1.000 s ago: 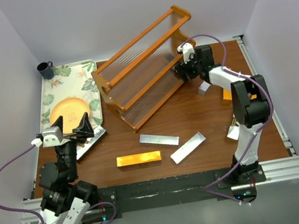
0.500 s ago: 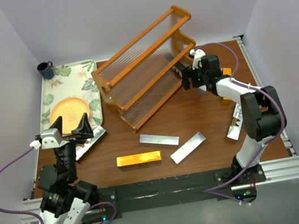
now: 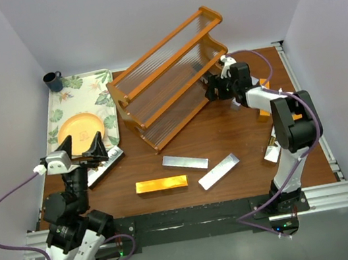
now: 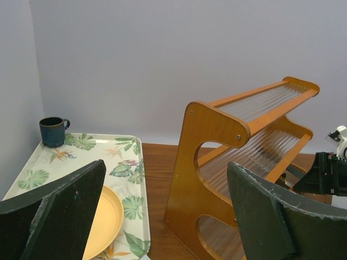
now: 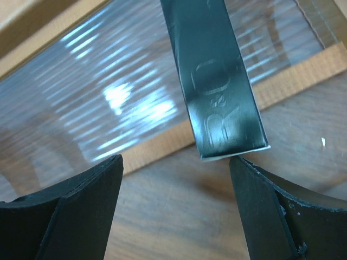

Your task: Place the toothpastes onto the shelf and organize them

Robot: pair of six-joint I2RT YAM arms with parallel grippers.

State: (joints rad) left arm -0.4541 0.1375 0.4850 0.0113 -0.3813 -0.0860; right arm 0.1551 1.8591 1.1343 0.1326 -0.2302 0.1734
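- The large orange-brown wooden stepped shelf (image 3: pixel 166 81), with clear ribbed slat tiers, stood slantwise at the middle of the dark wooden table (image 3: pixel 228 134).
- The right gripper (image 3: pixel 210 89) sat at the shelf's right end, its jaws apart and clamped on nothing.
- In the right wrist view a glossy dark grey toothpaste carton (image 5: pixel 214 81) lay across the ribbed slats. Its near end jutted past the wooden front rail. It lay ahead of the black fingers (image 5: pixel 70 216), its near end in line with the right one; which tier it was on could not be told.
- The left gripper (image 3: pixel 82 150) hung wide open over the near edge of the floral-patterned tray (image 3: pixel 80 85), holding nothing.
- A metallic orange-gold toothpaste carton (image 3: pixel 162 184) lay flat on the table near the front.
- A first shiny silver carton (image 3: pixel 185 162) and a second silver carton (image 3: pixel 219 171) lay just right of it, angled toward each other.
- A third silver carton (image 3: pixel 109 161) lay at the tray's near right corner, partly under the left gripper.
- A round yellow plate (image 3: pixel 81 132) rested on the tray.
- A dark blue mug (image 3: pixel 53 80) stood at the tray's far left corner.
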